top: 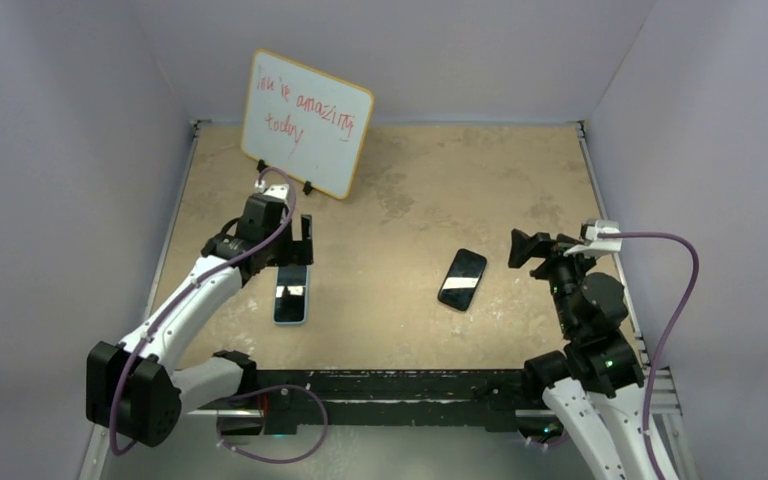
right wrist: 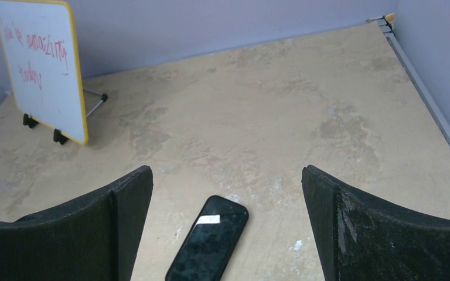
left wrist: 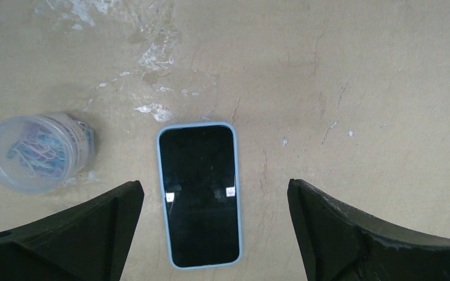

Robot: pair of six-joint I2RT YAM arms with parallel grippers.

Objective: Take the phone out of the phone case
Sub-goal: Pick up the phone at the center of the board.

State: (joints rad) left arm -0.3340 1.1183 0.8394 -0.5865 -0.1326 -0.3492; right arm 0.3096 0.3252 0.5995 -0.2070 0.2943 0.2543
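Top view: the black phone (top: 291,290) in its light-blue case (top: 290,320) lay left on the table (top: 410,190), under the left tool (top: 296,243). Left wrist: this tool was wide open and empty; squeezing the case sides might trap the phone. Right wrist: the right tool (right wrist: 227,170) was open and empty.

Left fingers (left wrist: 82,240), right fingers (right wrist: 82,240) wide apart.

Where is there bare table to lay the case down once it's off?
Widest bare patch: the far-right table, bordered by whiteboard, black phone and right wall. Also bare: the strip between the blue-cased phone and black phone. Crowded: around the blue-cased phone, paper-clip jar beside it, left pincer above.
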